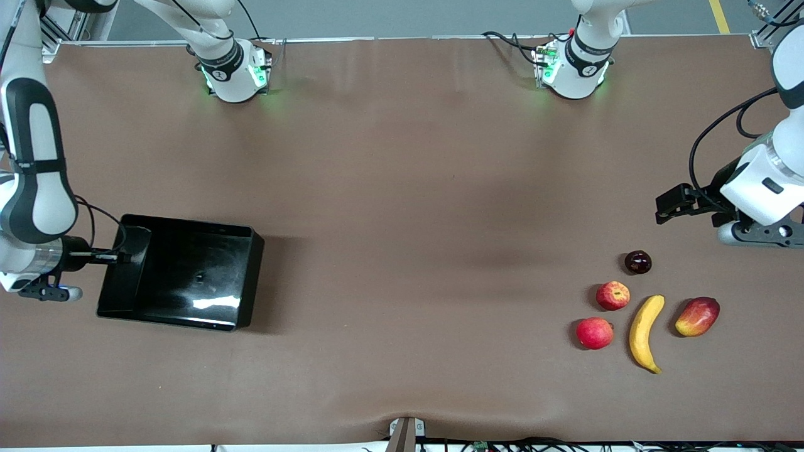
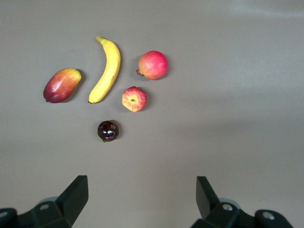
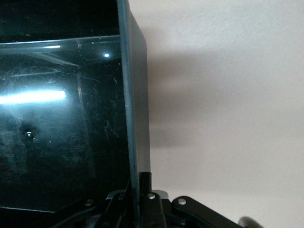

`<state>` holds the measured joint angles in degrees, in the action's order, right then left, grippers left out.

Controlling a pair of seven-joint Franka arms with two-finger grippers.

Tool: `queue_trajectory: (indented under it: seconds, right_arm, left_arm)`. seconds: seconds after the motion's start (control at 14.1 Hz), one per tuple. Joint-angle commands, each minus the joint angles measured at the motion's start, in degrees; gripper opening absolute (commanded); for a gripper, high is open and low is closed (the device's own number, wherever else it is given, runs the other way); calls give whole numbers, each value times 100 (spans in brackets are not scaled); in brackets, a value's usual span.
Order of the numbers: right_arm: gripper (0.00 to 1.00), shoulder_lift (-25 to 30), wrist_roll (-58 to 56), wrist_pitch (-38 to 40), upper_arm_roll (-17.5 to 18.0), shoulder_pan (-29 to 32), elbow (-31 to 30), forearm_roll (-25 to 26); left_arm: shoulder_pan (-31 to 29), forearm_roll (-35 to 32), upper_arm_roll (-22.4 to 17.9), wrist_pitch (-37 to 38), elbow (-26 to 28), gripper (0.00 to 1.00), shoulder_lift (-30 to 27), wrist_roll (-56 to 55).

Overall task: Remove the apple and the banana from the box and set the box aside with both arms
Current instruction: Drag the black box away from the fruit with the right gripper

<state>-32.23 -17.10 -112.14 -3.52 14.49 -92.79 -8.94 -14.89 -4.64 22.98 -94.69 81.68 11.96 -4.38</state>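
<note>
The black box (image 1: 250, 282) lies at the right arm's end of the table. My right gripper (image 1: 120, 256) is shut on its end wall, one finger inside and one outside; the wall (image 3: 135, 104) runs between the fingers (image 3: 144, 183). The yellow banana (image 1: 646, 333) and the streaked red apple (image 1: 613, 295) lie at the left arm's end. They also show in the left wrist view as banana (image 2: 106, 71) and apple (image 2: 134, 99). My left gripper (image 1: 667, 207) is open and empty in the air, over bare table beside the fruit group, and shows in its wrist view (image 2: 142, 199).
A plain red round fruit (image 1: 594, 333), a red-and-yellow mango (image 1: 697, 316) and a small dark glossy fruit (image 1: 637, 262) lie around the banana and apple. The brown table (image 1: 408, 220) stretches bare between the box and the fruits.
</note>
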Motion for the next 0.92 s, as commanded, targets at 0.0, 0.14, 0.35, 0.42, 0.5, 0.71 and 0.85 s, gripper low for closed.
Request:
queue_trajectory:
  seconds: [0.0,0.14,0.35,0.42,0.5,0.71,0.85]
  right_arm:
    - [0,-168,-433,-245,158,282,33,7]
    - [0,-283,-566,-299,158,353,33,7]
    - [0,-441,-566,-458,158,458,16,7]
    - [10,-450,-557,-449,158,484,7,7]
    - [22,-468,-566,-449,158,485,-10,7]
    - [100,-486,-584,-405,167,546,51,-2]
    - [100,-390,-784,-231,237,450,339,-46]
  left_arm:
    - [-31,-81,-100,38,85,100,-281,51]
    - [-57,-230,-118,38,85,100,-334,52]
    - [466,-178,-853,64,146,100,-580,78]
    - [731,-195,-1135,117,173,100,-633,87]
    - [820,-187,-1225,317,190,100,-712,34]
    - [1285,-143,-1654,408,488,100,-940,25]
    - [1585,-64,-2015,398,647,100,-1142,25]
